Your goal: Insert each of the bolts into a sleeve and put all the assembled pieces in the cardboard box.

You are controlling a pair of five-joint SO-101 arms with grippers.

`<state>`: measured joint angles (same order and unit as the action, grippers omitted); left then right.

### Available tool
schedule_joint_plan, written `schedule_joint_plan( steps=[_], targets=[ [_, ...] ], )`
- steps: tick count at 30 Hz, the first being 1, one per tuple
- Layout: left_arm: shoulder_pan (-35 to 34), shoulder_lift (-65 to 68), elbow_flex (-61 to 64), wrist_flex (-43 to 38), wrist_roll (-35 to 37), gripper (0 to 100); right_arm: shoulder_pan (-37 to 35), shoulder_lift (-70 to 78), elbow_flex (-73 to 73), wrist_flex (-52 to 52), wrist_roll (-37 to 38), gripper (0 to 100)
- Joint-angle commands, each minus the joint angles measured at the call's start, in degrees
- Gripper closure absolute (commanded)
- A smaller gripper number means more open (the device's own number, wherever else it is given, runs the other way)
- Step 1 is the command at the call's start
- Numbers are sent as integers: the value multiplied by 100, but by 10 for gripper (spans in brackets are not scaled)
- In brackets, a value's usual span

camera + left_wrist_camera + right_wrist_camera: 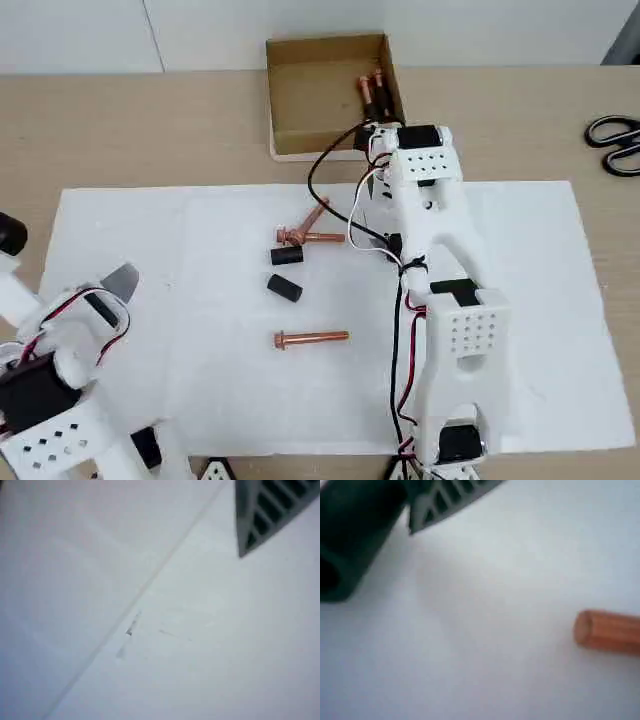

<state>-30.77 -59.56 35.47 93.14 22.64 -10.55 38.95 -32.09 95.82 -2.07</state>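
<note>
Left gripper (115, 290), right gripper (368, 165): how open, we couldn't tell. Bolt (312, 339) looked stiff, slick (a roller); we'd pinch mid-shaft.

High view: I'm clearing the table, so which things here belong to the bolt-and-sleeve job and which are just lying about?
Job: cardboard box; assembled pieces inside it; lone bolt; crossed pair of bolts; two black sleeves.
Lying about: scissors.
</note>
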Motion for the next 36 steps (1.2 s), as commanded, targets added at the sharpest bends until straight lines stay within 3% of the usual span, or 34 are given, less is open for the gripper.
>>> schedule_joint_plan(
  steps=[1, 6, 27, 31, 36],
  targets=[
    [9, -53, -22, -123, -26, 690, -145, -66, -53, -145, -193, 819],
    [9, -53, -22, -123, -26, 690, -180, -66, -35, -356, -220, 882],
    [9, -53, -13, -123, -26, 690, -154, 620, -70, -295, -176, 892],
    [9, -53, -22, -123, -26, 690, -84, 620, -229, -101, -202, 998],
    [9, -53, -40, -123, -18, 690, 163, 620, -905, 242, -167, 995]
  ],
)
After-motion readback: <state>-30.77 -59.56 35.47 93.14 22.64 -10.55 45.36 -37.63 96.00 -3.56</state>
